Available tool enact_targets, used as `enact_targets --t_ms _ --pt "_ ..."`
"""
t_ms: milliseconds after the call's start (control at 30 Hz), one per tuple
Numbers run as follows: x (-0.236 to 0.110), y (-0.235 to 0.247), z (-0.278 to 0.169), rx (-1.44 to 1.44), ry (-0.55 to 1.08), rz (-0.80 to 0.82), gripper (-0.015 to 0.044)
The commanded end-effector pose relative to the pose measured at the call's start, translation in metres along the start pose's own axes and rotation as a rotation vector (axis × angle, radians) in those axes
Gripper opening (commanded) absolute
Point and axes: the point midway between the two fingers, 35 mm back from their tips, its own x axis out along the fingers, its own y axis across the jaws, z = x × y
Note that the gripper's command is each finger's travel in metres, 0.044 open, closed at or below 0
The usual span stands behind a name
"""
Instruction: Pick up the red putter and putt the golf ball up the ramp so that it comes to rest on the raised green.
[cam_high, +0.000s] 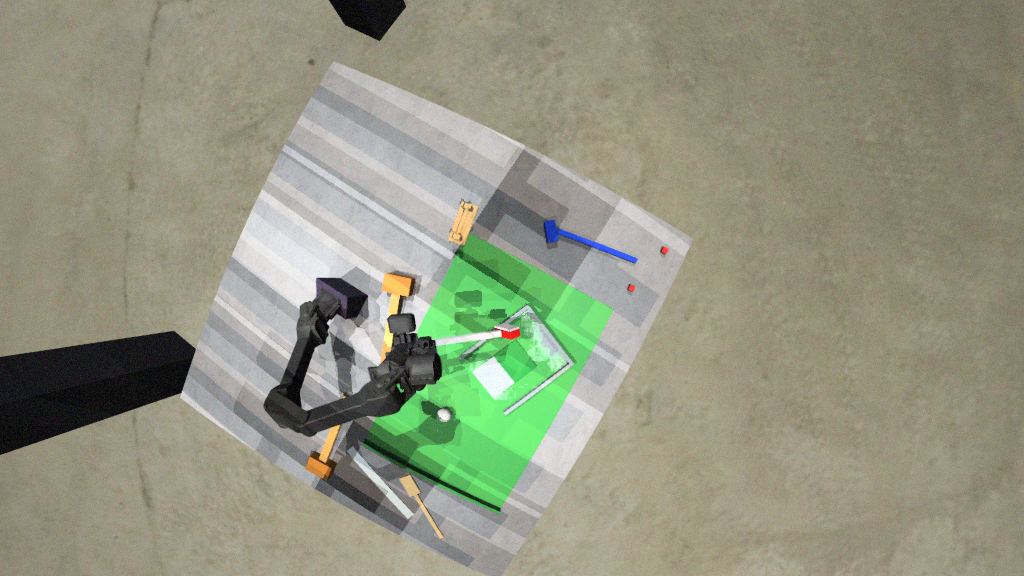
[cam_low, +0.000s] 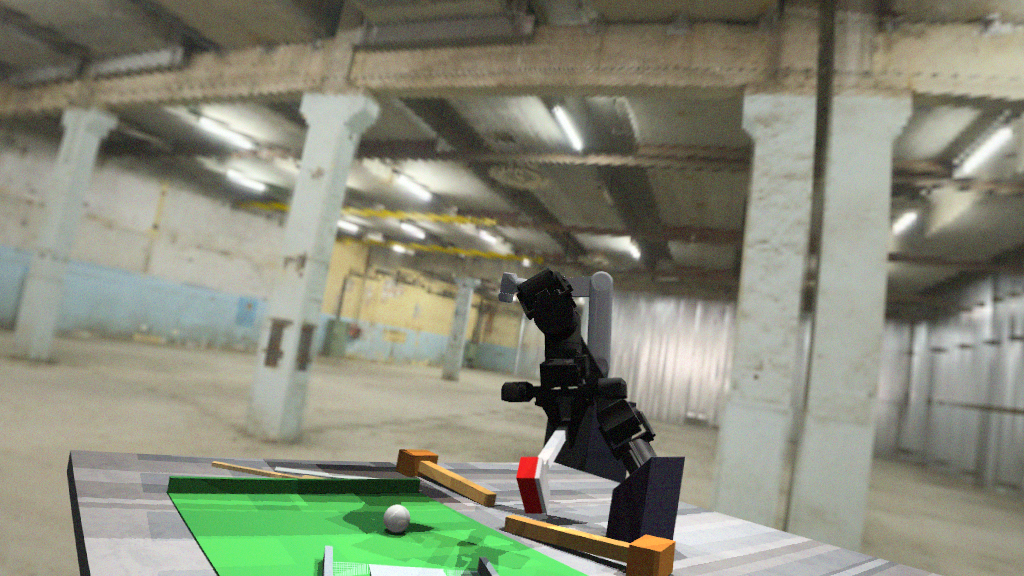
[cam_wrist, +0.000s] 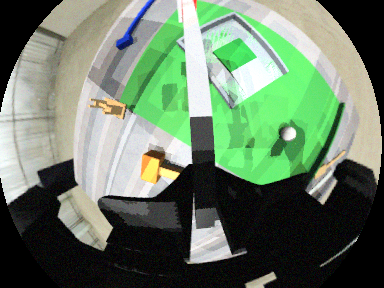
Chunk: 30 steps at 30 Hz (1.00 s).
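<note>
My gripper (cam_high: 429, 342) (cam_low: 562, 427) (cam_wrist: 198, 167) is shut on the grip end of the red putter, which it holds in the air. The putter's white shaft (cam_high: 465, 336) (cam_wrist: 195, 66) slopes down to the red head (cam_high: 509, 331) (cam_low: 529, 485). In the top view the head lies over the raised green (cam_high: 545, 345) (cam_wrist: 236, 55). The raised green has grey rails and a white ramp (cam_high: 494, 377). The white golf ball (cam_high: 444, 414) (cam_low: 396, 517) (cam_wrist: 290, 131) rests on the green mat (cam_high: 472, 447) (cam_low: 272, 526) (cam_wrist: 303, 88), apart from the putter.
A blue putter (cam_high: 587, 242) (cam_wrist: 136, 22) and two small red cubes (cam_high: 663, 250) lie at the table's far corner. Two orange wooden mallets (cam_high: 397, 286) (cam_low: 447, 480) (cam_high: 320, 465) lie beside the mat. A wooden stand (cam_high: 463, 222) (cam_wrist: 110, 107), a wooden paddle (cam_high: 422, 505) and a white strip (cam_high: 379, 483) lie by the mat's ends.
</note>
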Motion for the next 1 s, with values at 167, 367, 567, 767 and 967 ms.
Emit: enact_targets --t_ms 167,367,567,767,967 --pt "-0.021 -0.045 -0.043 0.359 0.016 -0.024 0.0000" --pt "-0.032 -0.069 -0.075 0.591 0.030 -0.041 0.0000" --pt "-0.042 -0.089 -0.110 0.823 0.042 -0.061 0.0000" --pt "-0.048 -0.101 -0.137 0.996 0.051 -0.080 0.0000" --pt "-0.048 -0.101 -0.137 0.997 0.054 -0.080 0.0000"
